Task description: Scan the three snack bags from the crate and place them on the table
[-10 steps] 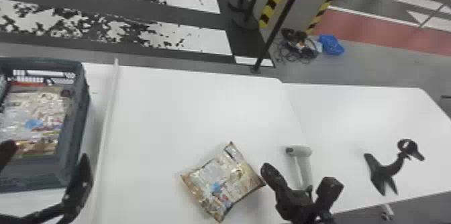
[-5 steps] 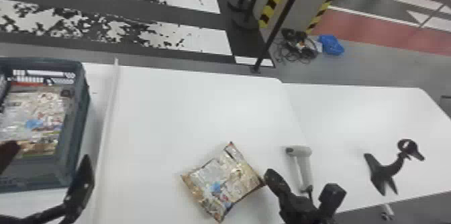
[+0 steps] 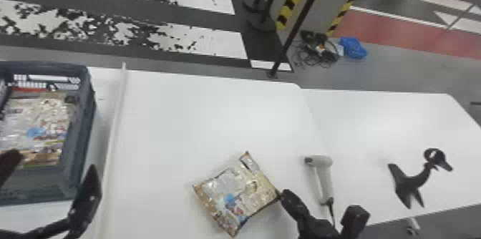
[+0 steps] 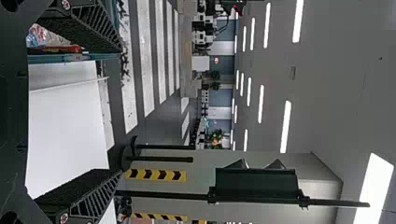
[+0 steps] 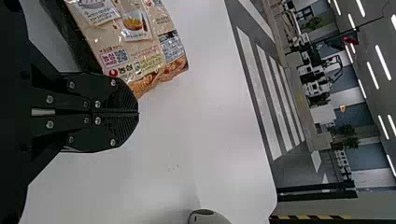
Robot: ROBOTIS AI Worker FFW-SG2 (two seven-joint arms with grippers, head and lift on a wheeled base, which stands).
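Right pincer (image 3: 295,206): closed up, pads together in the right wrist view, nothing visible between them. Head view puts it at the right corner of the loose snack bag (image 3: 236,193); contact can't be confirmed. Bag lies on the desk (image 3: 197,113), askew.

Left pincer (image 3: 53,159): wide apart, empty, at the near part of the crate (image 3: 80,134). More bags (image 3: 39,123) inside the crate, the visible one flat.

View differences: head view gives the whole loose bag and the full scanner (image 3: 324,174). Right wrist view cuts off both, but picks up the bag's printed panels, small food pictures and orange end, plus the scanner's rounded head. Left wrist view adds a sliver of bag and crate edge by one finger, and ceiling lights beyond the desk.

In the way: white strip (image 3: 114,123) runs between crate and loose bag. Scanner sits just beyond the right pincer, cord (image 3: 331,208) running down toward it.

Around: black stand (image 3: 409,183) on the right-hand table section (image 3: 358,120). On the floor past the desk: tangled cables (image 3: 316,48), blue bundle (image 3: 353,47), dark posts, yellow-black striping.
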